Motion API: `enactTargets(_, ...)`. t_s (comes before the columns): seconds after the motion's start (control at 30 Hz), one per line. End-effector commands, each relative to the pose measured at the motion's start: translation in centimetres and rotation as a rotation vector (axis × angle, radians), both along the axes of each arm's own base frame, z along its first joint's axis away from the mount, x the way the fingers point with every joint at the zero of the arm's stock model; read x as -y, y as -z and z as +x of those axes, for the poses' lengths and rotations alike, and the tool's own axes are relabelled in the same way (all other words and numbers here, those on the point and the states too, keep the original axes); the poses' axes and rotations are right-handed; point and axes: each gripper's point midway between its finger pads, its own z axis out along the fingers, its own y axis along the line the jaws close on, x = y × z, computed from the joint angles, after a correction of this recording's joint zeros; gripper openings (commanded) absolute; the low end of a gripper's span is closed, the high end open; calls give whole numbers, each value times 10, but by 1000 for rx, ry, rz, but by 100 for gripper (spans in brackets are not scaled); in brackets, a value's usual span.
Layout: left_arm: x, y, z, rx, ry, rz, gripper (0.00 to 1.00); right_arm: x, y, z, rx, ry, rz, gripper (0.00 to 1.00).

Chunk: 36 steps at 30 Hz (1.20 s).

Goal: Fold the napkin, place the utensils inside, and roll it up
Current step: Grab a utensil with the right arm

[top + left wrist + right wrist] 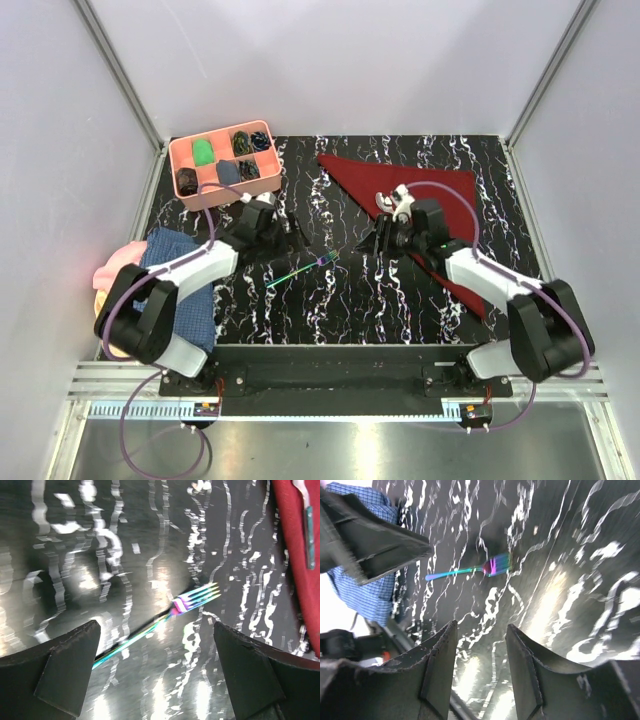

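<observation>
1. The left gripper (155, 626) hangs over the black marbled desk (100, 555) with its jaws spread wide and nothing between them. Only its two dark fingertips (65, 672) show, cut off by the bottom of the left wrist view.
2. The fork (192, 600), iridescent teal and purple, lies flat on the desk just ahead of those jaws, roughly midway between them. Its blurred handle runs back to the edge of one fingertip.
3. The right gripper (481, 630) has its jaws partly apart and empty. The fork lies ahead of them, slightly left, and they do not touch it.
4. The dark red napkin (400, 180) lies as a triangle under and behind the right gripper, and the arm hides its middle. Past the left jaws, only a strip of it shows at the right edge.
5. On that strip lies a second utensil (308, 527) with a teal handle and a silvery neck. The frame cuts it off, so its kind cannot be told.
6. A blue checked cloth (190, 300) lies behind the left jaws, partly covered by the arm.
</observation>
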Motion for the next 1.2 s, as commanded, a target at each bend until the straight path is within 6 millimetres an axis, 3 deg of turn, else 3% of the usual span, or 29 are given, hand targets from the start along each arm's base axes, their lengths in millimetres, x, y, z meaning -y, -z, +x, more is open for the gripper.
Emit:
enactTargets(0.0, -25, 19, -22, -7, 9, 92, 99, -31, 1, 8, -54, 62, 172, 52)
enactTargets(0.2, -28, 35, -42, -31, 28, 71, 99, -53, 28, 18, -121, 55, 184, 51)
enactTargets(0.5, -9, 27, -63, -26, 78, -47, 99, -69, 76, 41, -227, 79, 166, 50)
enactTargets(0.73, 47, 23, -87, -65, 176, -150, 99, -77, 92, 64, -242, 106, 155, 50)
enactTargets(0.93, 80, 22, -91, -78, 213, -198, 99, -88, 96, 85, -235, 103, 161, 50)
enactTargets(1.17, 137, 6, -91, -56, 277, -313, 99, -89, 93, 110, -188, 90, 62, 50)
